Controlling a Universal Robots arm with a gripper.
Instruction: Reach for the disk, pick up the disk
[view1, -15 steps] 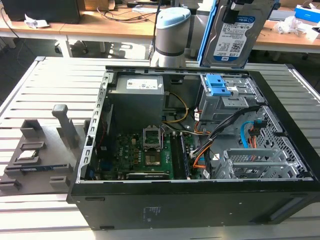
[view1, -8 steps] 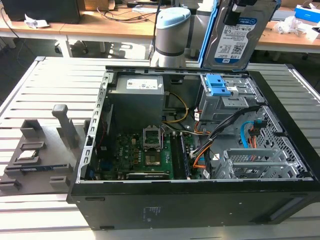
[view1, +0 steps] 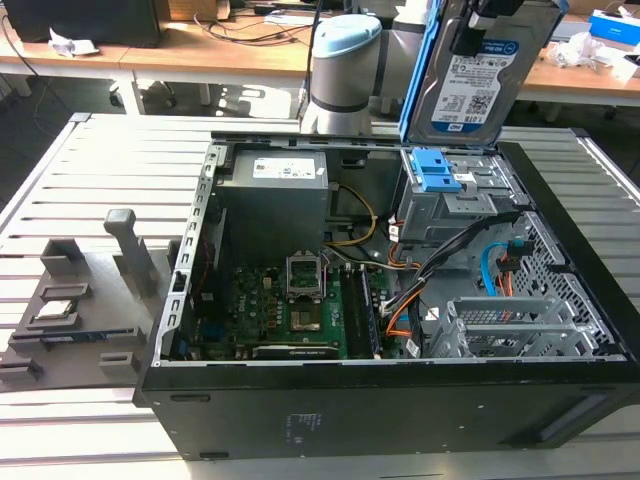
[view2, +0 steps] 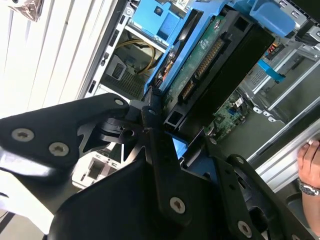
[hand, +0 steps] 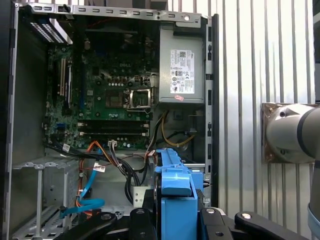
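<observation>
1. Pinching the disk (view1: 478, 85) at its upper end, with the gripper (hand: 175, 207) pressed onto it from both sides.
2. Holding the disk upright and clear of the open computer case (view1: 380, 410), above the drive bay (view1: 460, 205) in the far corner toward the exterior view's right.
3. Turning the disk's white label with its blue band toward the exterior view.
4. Squeezing the disk's blue frame between the black fingers (view2: 155, 150), with the disk's green circuit-board side showing in the second wrist view.
5. Looking down in the first wrist view past the blue frame onto the motherboard (hand: 110, 95), the power supply (hand: 181, 70) and a bundle of cables (hand: 125, 170) inside the case.
6. Noting a blue plastic piece (view1: 432, 172) sitting on top of the drive bay, just below the held disk and apart from it.
7. Noting the case lying on its side on a slatted metal table (view1: 90, 160), with a grey fixture tray (view1: 70, 320) just beside it at the exterior view's left.
8. Catching a person's hand (view2: 309, 167) with a wristwatch in the second wrist view, beside a pale metal edge.
</observation>
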